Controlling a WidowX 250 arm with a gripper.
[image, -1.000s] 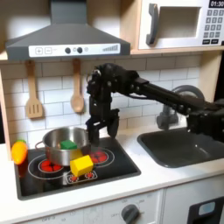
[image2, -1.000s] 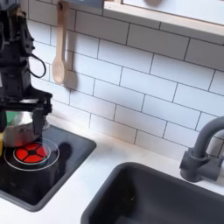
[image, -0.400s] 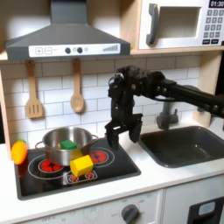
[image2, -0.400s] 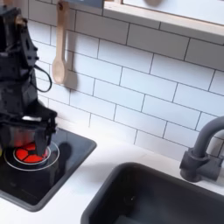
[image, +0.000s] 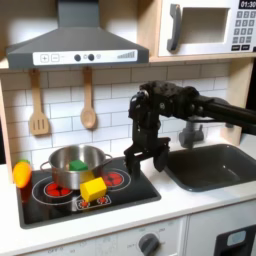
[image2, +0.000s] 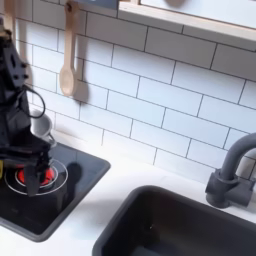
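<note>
First exterior view: gripper (image: 146, 158) hangs over the stove's (image: 140, 190) right edge, fingers spread wide, holding nothing.
Nearest thing: yellow block (image: 93, 188) on the stove, left of the gripper, apart from it.
Pot (image: 75, 167): behind the block, green piece (image: 77, 164) inside.

Toy kitchen: stove (image: 60, 205), range hood (image: 75, 40), microwave (image: 205, 27), sink (image: 215, 165), white tile wall (image2: 170, 100), hanging wooden spoons (image: 88, 105).
</note>
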